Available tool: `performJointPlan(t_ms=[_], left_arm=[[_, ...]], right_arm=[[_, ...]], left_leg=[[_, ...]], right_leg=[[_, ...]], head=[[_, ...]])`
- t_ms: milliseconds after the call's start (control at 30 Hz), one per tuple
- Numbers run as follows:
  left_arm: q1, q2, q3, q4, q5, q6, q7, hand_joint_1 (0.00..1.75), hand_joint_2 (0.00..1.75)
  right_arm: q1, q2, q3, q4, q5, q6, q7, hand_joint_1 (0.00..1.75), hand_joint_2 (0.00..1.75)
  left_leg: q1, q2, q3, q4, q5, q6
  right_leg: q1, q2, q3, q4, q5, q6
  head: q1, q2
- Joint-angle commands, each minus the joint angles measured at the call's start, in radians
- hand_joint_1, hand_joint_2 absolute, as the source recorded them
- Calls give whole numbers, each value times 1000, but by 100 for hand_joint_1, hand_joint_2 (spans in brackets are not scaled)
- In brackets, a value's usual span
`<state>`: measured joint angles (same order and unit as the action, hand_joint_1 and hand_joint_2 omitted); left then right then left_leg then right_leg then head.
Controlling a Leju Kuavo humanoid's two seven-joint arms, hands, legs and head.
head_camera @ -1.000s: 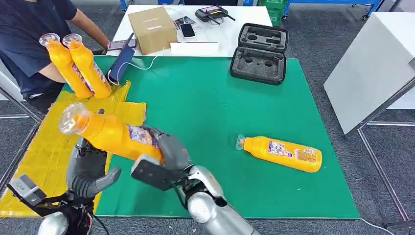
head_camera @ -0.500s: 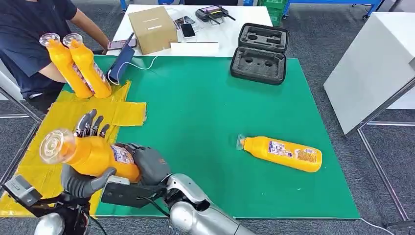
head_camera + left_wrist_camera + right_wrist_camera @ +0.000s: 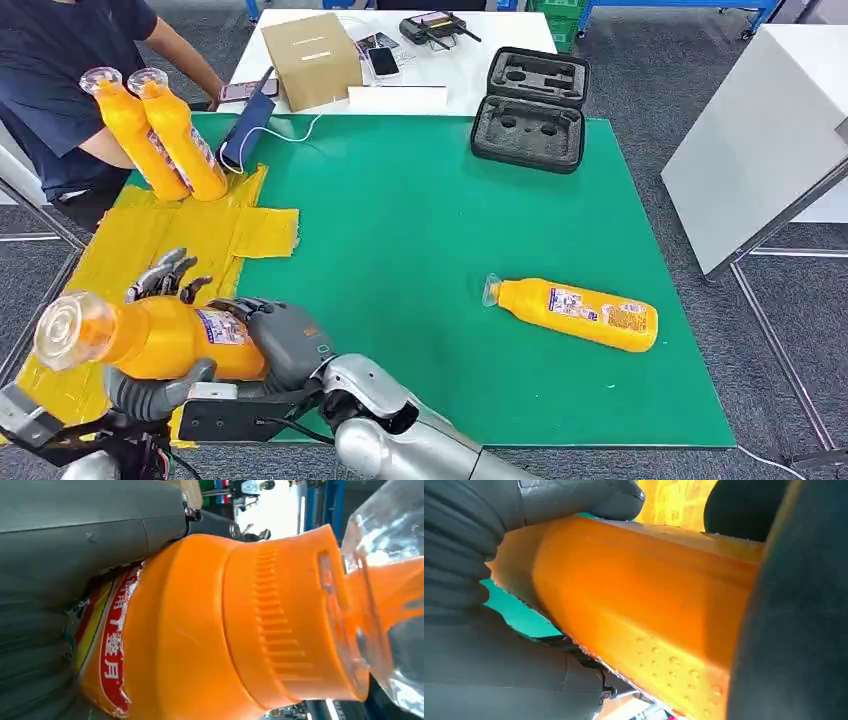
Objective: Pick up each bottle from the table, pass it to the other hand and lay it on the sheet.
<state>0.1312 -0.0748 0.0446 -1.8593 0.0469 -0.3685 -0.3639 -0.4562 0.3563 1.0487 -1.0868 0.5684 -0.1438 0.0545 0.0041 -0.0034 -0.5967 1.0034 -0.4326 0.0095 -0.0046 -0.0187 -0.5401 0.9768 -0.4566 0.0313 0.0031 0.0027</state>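
Both hands are at one bottle (image 3: 160,335) over the desk's near-left corner, above the sheet (image 3: 120,250): the right hand (image 3: 285,345) is clasping its base, the left hand (image 3: 150,385) is cupping beneath. Another bottle (image 3: 575,313) is lying near the right edge.

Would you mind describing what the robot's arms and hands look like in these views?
The right arm is rounded, shiny silver metal, with a black bracket and thin black cable at the wrist. The right hand has a smooth grey cover. The left hand has a thick grey thumb and darker fingers; the wrist views show grey ribbed covers.
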Motion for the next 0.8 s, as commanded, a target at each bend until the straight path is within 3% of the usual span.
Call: performJointPlan(t_ms=[33, 433, 700, 733, 767, 800], left_arm=[[-26, 8, -6, 37, -20, -19, 1, 175, 175], [-27, 6, -1, 39, -24, -20, -6, 175, 175], [-33, 17, 13, 33, -123, 16, -39, 175, 175], [-39, 21, 13, 32, -184, 50, -56, 175, 175], [-43, 24, 17, 35, -207, 65, -58, 175, 175], [-46, 29, 27, 34, -257, 100, -65, 175, 175]], right_arm=[[-12, -7, 83, -18, 21, 38, -19, 175, 175], [-4, -7, 63, -17, 27, 35, -21, 175, 175], [34, -16, -29, -14, 58, 21, -24, 175, 175], [44, -23, -55, -19, 59, 8, -20, 140, 175], [52, -30, -76, -26, 62, -7, -18, 0, 175], [65, -40, -104, -40, 59, -19, -14, 0, 175]], left_leg=[[0, 0, 2, 0, 0, -1], [0, -1, 2, -1, 0, -1], [0, -1, 2, -1, 0, -1], [0, -1, 2, -1, 0, 0], [0, -2, 3, -1, 0, -1], [0, -2, 1, -1, 1, 0]], right_leg=[[0, 1, 3, -1, 0, -1], [0, 0, 3, -1, -1, -1], [0, 0, 3, -1, 0, -1], [0, 0, 2, -1, 0, 0], [0, -1, 4, -1, -1, -1], [0, -1, 2, -1, 0, 0]], head=[[0, 0], [0, 0], [0, 0], [0, 0], [0, 0], [0, 0]])
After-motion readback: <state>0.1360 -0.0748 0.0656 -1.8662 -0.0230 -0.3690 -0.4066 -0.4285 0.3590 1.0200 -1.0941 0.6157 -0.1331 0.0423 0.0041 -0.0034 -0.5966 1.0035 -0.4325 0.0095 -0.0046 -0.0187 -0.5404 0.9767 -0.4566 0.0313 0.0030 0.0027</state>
